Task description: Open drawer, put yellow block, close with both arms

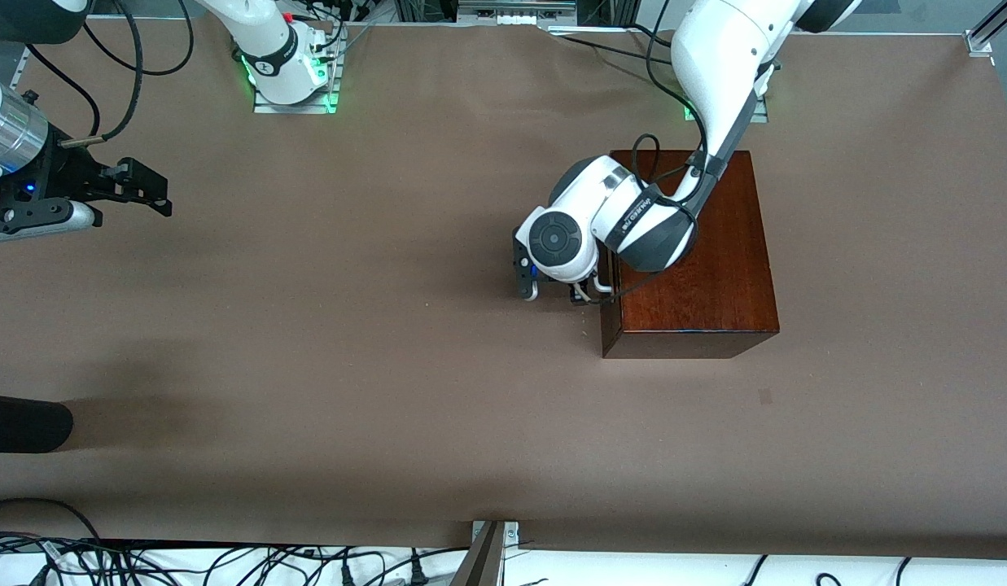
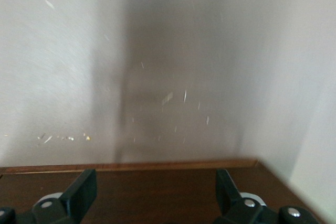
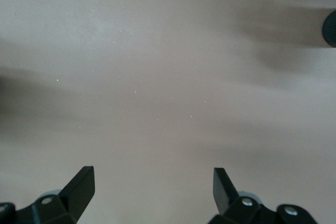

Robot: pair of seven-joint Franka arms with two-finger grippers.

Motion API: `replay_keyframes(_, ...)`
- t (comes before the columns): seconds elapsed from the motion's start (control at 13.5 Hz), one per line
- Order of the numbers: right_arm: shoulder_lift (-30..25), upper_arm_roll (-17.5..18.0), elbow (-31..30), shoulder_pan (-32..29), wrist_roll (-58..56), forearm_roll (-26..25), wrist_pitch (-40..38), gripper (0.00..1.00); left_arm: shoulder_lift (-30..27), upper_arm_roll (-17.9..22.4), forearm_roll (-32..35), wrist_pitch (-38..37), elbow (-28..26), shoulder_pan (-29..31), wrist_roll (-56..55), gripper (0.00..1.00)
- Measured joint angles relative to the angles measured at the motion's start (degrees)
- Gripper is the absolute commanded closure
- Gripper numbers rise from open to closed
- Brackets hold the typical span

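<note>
The glossy mahogany box (image 1: pixel 707 260) stands toward the left arm's end of the table. Its drawer is shut, with no pale tray showing, and part of the white handle (image 1: pixel 604 285) peeks out on the side facing the right arm's end. My left gripper (image 1: pixel 580 295) is low at that drawer front, mostly hidden under its own wrist. In the left wrist view it (image 2: pixel 156 192) is open, with the box's dark wood (image 2: pixel 157 177) between the fingers. My right gripper (image 1: pixel 149 191) waits open above bare table at the right arm's end, nothing between its fingers (image 3: pixel 154 187). The yellow block is out of view.
A brown cloth covers the table (image 1: pixel 389 325). A black rounded object (image 1: pixel 23 423) juts in at the right arm's end, nearer the front camera, and shows at the edge of the right wrist view (image 3: pixel 331 27). Cables lie along the front edge (image 1: pixel 226 561).
</note>
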Motion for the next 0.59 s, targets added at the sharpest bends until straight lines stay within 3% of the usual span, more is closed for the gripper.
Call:
replay_keyframes(0.3, 0.0, 0.0, 0.0, 0.0, 0.0, 0.0, 0.0, 0.0, -6.3, 0.4, -5.6, -0.6, 1.9, 2.3, -15.4, 0.0)
replay_keyframes(0.59, 0.0, 0.0, 0.0, 0.0, 0.0, 0.0, 0.0, 0.0, -12.9, 2.5, -5.7, -10.0, 4.2, 7.8, -18.7, 0.0)
